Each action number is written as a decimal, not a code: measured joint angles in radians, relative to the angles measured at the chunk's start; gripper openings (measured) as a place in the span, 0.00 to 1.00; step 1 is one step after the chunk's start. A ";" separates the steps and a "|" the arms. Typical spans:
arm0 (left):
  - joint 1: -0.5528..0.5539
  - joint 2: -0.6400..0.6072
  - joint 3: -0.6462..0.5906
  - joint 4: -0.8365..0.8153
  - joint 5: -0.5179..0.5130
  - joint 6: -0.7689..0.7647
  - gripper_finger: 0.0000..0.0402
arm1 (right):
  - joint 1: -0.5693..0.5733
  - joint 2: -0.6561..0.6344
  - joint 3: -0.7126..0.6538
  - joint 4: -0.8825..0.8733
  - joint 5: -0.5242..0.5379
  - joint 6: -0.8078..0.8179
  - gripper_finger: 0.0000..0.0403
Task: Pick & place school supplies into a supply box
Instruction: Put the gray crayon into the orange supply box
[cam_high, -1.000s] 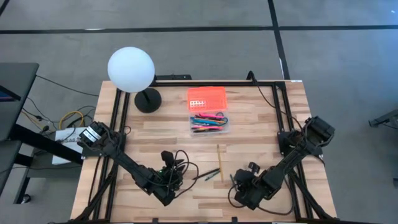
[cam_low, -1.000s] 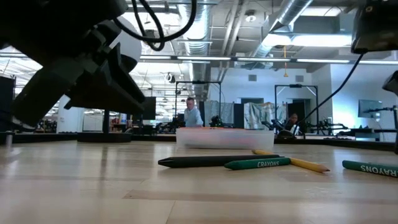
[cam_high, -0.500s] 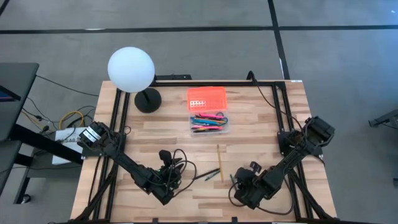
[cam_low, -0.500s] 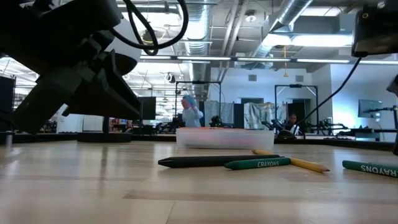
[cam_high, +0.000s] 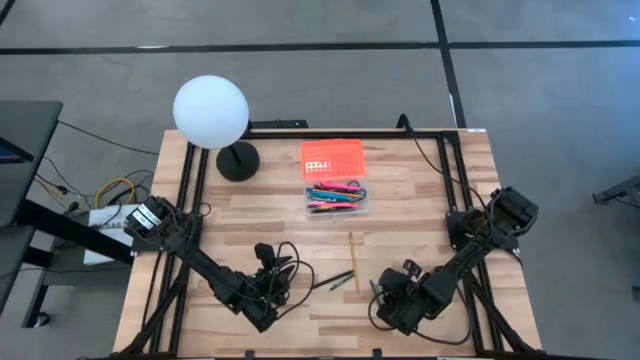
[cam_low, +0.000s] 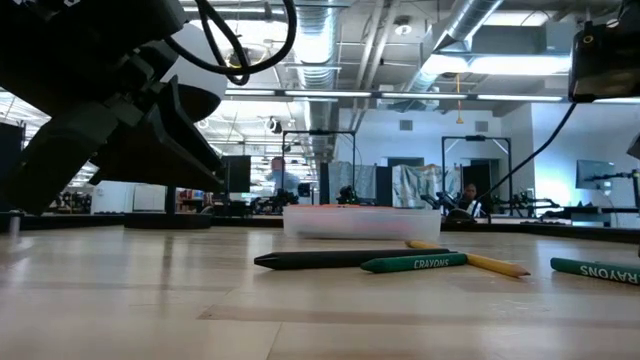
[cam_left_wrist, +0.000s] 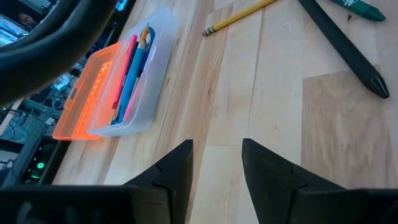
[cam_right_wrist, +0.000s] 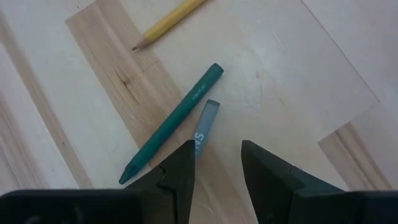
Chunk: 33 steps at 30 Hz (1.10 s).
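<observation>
The supply box (cam_high: 336, 200) lies open at the table's far middle. Its clear base holds several pens, and its orange lid (cam_high: 333, 157) lies flat beyond it. Nearer lie a yellow pencil (cam_high: 352, 258), a black marker (cam_low: 340, 258) and a green crayon (cam_low: 415, 264). A second crayon (cam_right_wrist: 205, 121) lies beside a green one (cam_right_wrist: 171, 134), just ahead of my right gripper (cam_right_wrist: 219, 155). That gripper hangs open above the wood near the front edge. My left gripper (cam_left_wrist: 217, 155) is open too, low over bare wood left of the marker, pointing toward the box (cam_left_wrist: 134, 71).
A white globe lamp (cam_high: 211, 112) on a black base (cam_high: 238, 161) stands at the far left. Black frame rails (cam_high: 190, 190) run along both sides of the table. Loose cables (cam_high: 285, 262) hang around my left wrist. The marker, a green crayon and the pencil lie between the two grippers.
Both grippers stay where they were, and the supplies have not moved. A person in the room behind the table has walked toward the left.
</observation>
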<state>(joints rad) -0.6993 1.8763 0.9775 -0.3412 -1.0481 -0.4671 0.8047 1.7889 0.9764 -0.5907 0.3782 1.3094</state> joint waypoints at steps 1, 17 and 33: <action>0.000 0.000 0.000 0.000 0.000 0.000 0.33 | 0.000 0.000 0.000 0.000 0.000 -0.001 0.30; 0.000 0.000 0.000 0.000 0.000 -0.001 0.33 | 0.016 -0.001 0.028 -0.054 0.015 -0.034 0.30; 0.001 0.000 0.000 -0.010 0.001 -0.025 0.33 | 0.041 -0.001 0.049 -0.025 0.048 0.012 0.30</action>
<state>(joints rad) -0.6987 1.8763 0.9779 -0.3508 -1.0473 -0.4924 0.8459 1.7878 1.0256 -0.6155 0.4267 1.3216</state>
